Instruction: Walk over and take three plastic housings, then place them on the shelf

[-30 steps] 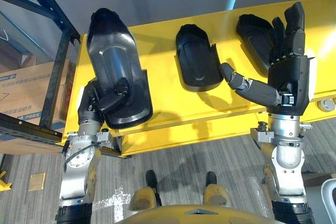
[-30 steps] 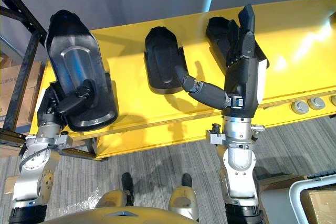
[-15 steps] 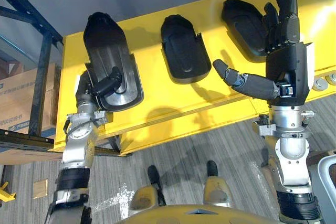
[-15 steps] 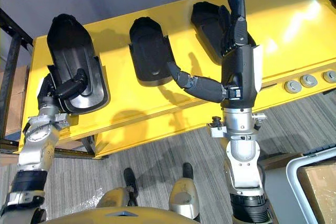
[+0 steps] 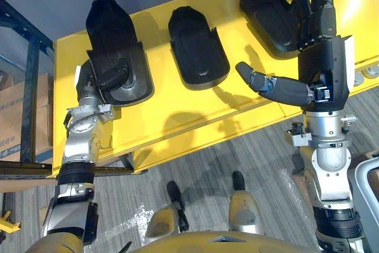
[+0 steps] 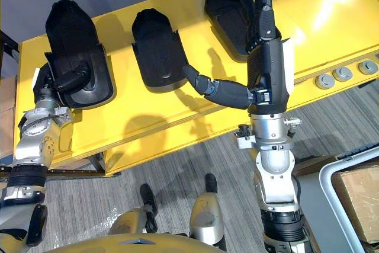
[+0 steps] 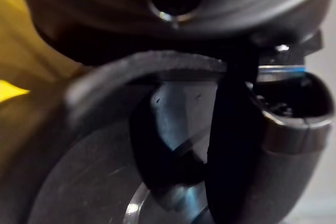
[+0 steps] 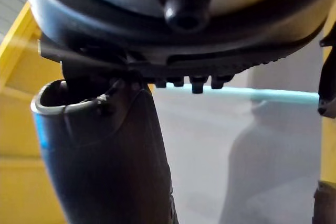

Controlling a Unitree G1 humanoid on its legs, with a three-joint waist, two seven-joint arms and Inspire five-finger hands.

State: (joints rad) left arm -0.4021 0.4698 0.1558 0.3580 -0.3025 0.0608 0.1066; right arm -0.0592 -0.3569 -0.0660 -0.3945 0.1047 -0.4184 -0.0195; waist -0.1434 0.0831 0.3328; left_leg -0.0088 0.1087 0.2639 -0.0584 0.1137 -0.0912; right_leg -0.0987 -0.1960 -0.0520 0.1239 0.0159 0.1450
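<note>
We are counting three black housings lying on one yellow tabletop.
Our left hand is grasping the left housing; our right hand is standing released, fingers straight, by the right housing, the middle housing between them.

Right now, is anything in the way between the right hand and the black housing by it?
Nothing visible is. The right hand, open, sits right by the rightmost housing on the yellow table, no object between. The left hand grips the leftmost housing.
</note>
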